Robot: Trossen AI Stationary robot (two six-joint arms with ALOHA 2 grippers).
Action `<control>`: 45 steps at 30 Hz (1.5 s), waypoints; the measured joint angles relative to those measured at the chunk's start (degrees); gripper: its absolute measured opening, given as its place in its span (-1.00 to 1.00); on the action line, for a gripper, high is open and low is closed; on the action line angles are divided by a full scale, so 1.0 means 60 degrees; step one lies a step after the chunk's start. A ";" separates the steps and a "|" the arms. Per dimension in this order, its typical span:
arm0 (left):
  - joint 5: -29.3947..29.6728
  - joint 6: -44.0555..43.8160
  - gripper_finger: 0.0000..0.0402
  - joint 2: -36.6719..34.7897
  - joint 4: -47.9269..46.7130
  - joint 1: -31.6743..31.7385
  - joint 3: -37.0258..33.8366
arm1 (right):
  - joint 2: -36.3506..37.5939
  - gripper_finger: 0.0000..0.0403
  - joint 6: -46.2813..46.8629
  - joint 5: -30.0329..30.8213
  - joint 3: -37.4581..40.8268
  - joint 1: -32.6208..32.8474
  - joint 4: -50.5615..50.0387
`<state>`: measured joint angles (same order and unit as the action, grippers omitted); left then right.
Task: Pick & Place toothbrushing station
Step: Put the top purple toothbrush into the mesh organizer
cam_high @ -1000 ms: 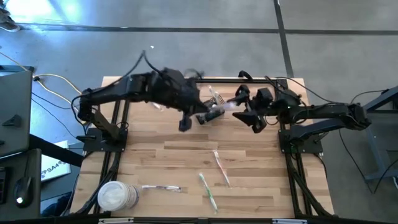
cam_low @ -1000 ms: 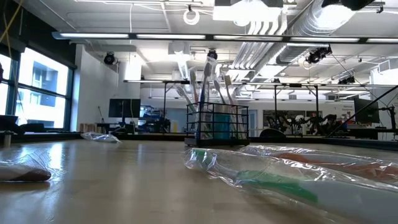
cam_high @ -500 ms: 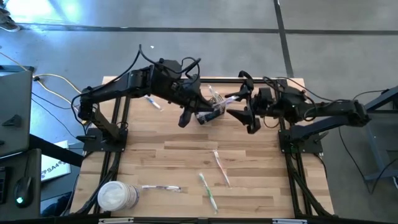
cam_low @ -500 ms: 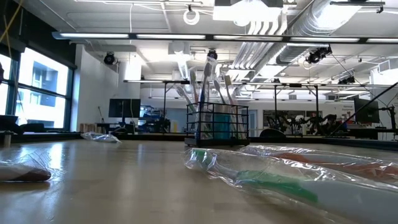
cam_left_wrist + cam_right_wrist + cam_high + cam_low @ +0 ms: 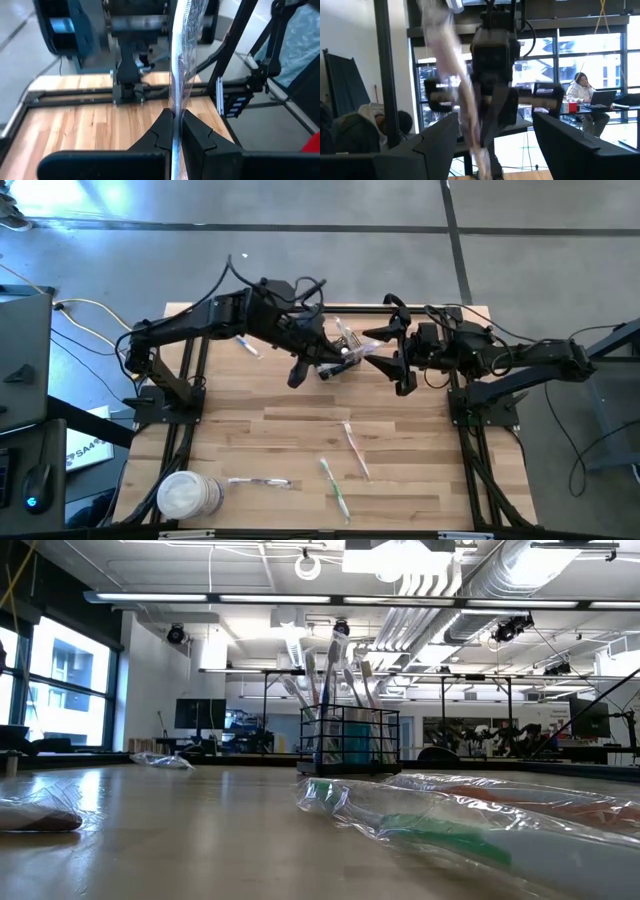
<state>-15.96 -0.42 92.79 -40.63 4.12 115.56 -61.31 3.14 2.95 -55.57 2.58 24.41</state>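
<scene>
The toothbrushing station [image 5: 345, 338] is a black wire basket standing at the table's far middle, with toothbrushes upright in it [image 5: 350, 740]. Just in front of it, above the table, my left gripper [image 5: 345, 360] is shut on a clear plastic wrapper [image 5: 181, 60]. I cannot tell whether a brush is inside. My right gripper [image 5: 382, 355] faces it from the right, open [image 5: 495, 125]. The wrapper [image 5: 455, 65] runs down into the gap between the right fingers, and no touch shows. My left gripper pinches the clear wrapper between its two fingers [image 5: 165, 125], which lie across the strip [image 5: 175, 107]. The fingers come nearly level from the table's left. The wrapper is lifted clear of the table and stands roughly upright, reaching above and below the fingers.
Wrapped toothbrushes lie on the near half of the table [image 5: 355, 448], [image 5: 335, 485], [image 5: 258, 481], and one lies at the far left [image 5: 245, 343]. A round white tub [image 5: 188, 495] stands at the near left corner. Black frame rails run along both sides.
My right gripper has risen a little and rolled, staying open and facing the left gripper. My left gripper has turned at the wrist without shifting, still shut on the wrapper, which now reaches toward the right gripper.
</scene>
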 joint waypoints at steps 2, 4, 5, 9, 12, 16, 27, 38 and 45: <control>0.0004 -0.0008 -0.95 0.0017 0.0068 0.0004 -0.0258 | -0.0040 0.24 -0.0062 -0.0005 0.0000 0.0001 0.0011; 0.0003 -0.0010 -0.95 0.0026 0.0177 0.0004 -0.0478 | -0.0058 0.24 -0.0074 -0.0005 0.0004 0.0001 -0.0025; 0.0001 -0.0013 -0.95 0.0024 0.0295 0.0004 -0.0572 | -0.0060 0.24 -0.0079 -0.0009 0.0004 -0.0001 -0.0024; 0.0003 -0.0077 -0.95 0.0018 0.0583 0.0004 -0.0774 | -0.0172 0.24 -0.0263 -0.0016 0.0004 -0.0003 -0.0033; 0.0007 -0.0081 -0.95 0.0018 0.0604 0.0004 -0.0781 | -0.0184 0.21 -0.0260 -0.0016 0.0004 -0.0003 -0.0070; 0.0012 -0.0081 -0.95 0.0018 0.0599 0.0007 -0.0781 | -0.0173 0.08 -0.0312 -0.0025 0.0004 -0.0003 -0.0101; 0.0043 -0.0095 -0.95 0.0018 0.0515 0.0011 -0.0781 | -0.0173 -0.68 -0.0567 -0.0308 0.0004 -0.0017 -0.0154; 0.0307 -0.0008 -0.55 0.0018 0.0247 0.0000 -0.0781 | -0.0173 -0.94 -0.0784 -0.0324 0.0007 -0.0021 -0.0300; 0.0341 0.0016 -0.41 0.0015 0.0083 0.0000 -0.0778 | -0.0173 -0.95 -0.0751 -0.0299 0.0007 -0.0021 -0.0486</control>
<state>-13.92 -0.33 92.88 -40.13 4.12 110.89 -62.35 -1.36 1.16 -55.53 2.46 21.49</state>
